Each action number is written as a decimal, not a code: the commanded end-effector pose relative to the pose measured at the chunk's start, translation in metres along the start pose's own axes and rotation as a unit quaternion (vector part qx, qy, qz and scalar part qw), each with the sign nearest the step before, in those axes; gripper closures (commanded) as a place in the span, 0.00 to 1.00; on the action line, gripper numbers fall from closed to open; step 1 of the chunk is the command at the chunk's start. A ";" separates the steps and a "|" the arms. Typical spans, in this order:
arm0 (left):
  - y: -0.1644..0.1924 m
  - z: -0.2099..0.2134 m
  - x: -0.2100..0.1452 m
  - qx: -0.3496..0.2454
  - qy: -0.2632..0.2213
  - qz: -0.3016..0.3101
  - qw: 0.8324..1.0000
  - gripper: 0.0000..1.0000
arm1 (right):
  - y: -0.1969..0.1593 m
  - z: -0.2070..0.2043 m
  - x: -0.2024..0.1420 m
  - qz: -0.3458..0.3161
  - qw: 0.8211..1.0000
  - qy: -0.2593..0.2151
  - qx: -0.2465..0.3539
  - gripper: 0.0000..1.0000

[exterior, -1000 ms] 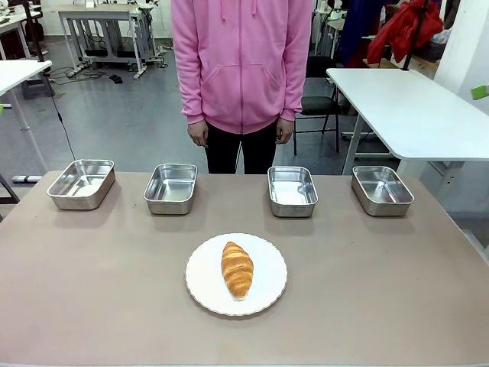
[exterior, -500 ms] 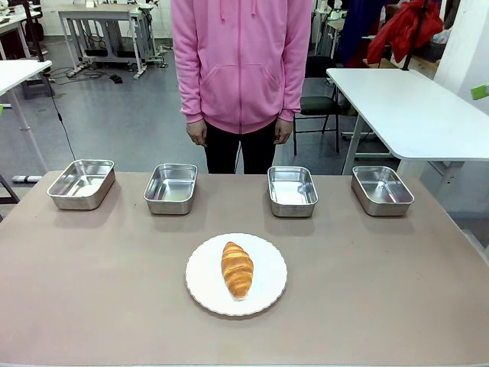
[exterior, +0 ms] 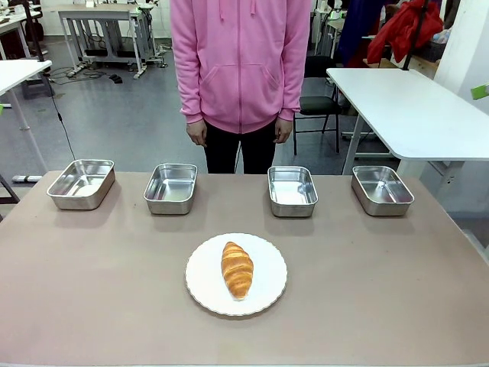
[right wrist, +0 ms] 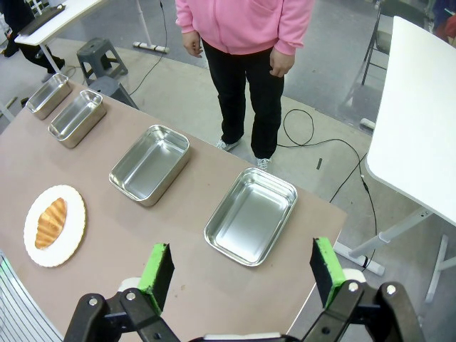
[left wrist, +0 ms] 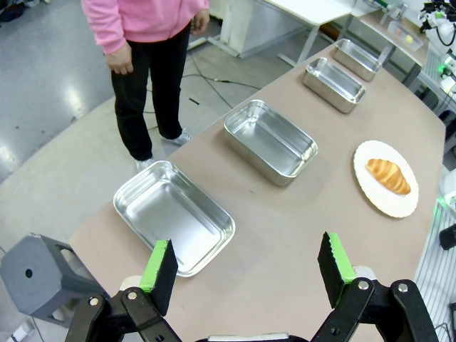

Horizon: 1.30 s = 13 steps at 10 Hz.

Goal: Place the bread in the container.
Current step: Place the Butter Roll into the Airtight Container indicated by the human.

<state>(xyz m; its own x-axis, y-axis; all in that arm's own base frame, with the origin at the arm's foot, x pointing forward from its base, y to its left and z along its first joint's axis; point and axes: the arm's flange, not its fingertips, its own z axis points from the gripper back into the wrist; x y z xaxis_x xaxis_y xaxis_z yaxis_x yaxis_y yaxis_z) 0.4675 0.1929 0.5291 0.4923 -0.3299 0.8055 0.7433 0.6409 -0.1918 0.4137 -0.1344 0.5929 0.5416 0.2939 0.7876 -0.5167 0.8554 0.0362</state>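
The bread, a golden-brown croissant (exterior: 238, 269), lies on a round white plate (exterior: 236, 274) near the table's front middle; it also appears on the plate in the left wrist view (left wrist: 388, 176) and in the right wrist view (right wrist: 49, 223). Several identical steel pans stand in a row along the far edge (exterior: 82, 183) (exterior: 171, 188) (exterior: 292, 190) (exterior: 381, 189). My left gripper (left wrist: 247, 267) hangs open high above the table's left end, short of the nearest pan (left wrist: 174, 216). My right gripper (right wrist: 241, 270) is open high above the right end, near a pan (right wrist: 251, 216). Nothing is held.
A person in a pink hoodie (exterior: 241, 61) stands at the far side, hands (exterior: 198, 134) hanging by the thighs. White side tables (exterior: 409, 107) stand beyond both ends. Bare table surface (exterior: 92, 283) surrounds the plate.
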 end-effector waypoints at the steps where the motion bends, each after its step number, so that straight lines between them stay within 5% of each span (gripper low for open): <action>1: 0.000 0.000 -0.002 0.000 0.001 -0.007 1.000 0.00 | -0.001 -0.001 0.000 0.005 1.000 -0.009 0.006 0.00; 13: 0.000 0.000 -0.002 0.000 0.001 -0.007 1.000 0.00 | -0.001 -0.001 0.000 0.005 1.000 -0.009 0.006 0.00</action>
<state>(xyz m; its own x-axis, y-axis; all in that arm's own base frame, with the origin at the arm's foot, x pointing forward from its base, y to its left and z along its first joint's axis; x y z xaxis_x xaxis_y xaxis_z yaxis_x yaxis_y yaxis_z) 0.4675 0.1929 0.5291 0.4923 -0.3299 0.8055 0.7433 0.6409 -0.1918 0.4137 -0.1344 0.5929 0.5416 0.2939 0.7876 -0.5167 0.8554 0.0362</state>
